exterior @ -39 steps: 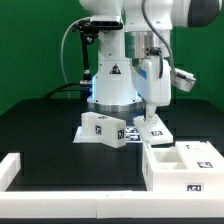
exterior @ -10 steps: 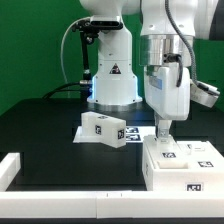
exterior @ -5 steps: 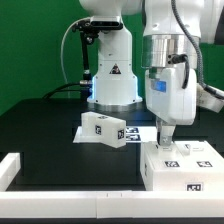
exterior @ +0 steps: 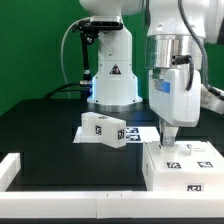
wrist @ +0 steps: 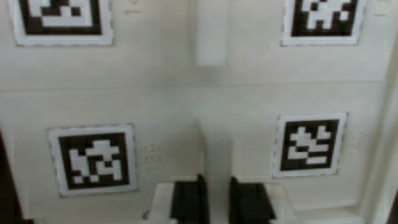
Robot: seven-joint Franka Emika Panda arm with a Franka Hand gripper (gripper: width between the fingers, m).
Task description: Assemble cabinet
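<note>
One gripper [exterior: 168,139], clenched shut, the lid's white handle held betw. tips. You have it pointing straight down on the cabinet box [exterior: 190,165], directly under the tool, tips at its top face. Wrist cam: tagged panels [wrist: 107,110] close below tips. Small tagged block [exterior: 103,128] well apart, exterior view's left of tool.

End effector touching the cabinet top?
Cannot tell. Exterior view: the shut end effector overlaps the cabinet at its top edge, height unclear. Wrist view: fingertips over it, no contact line or gap visible.
</note>
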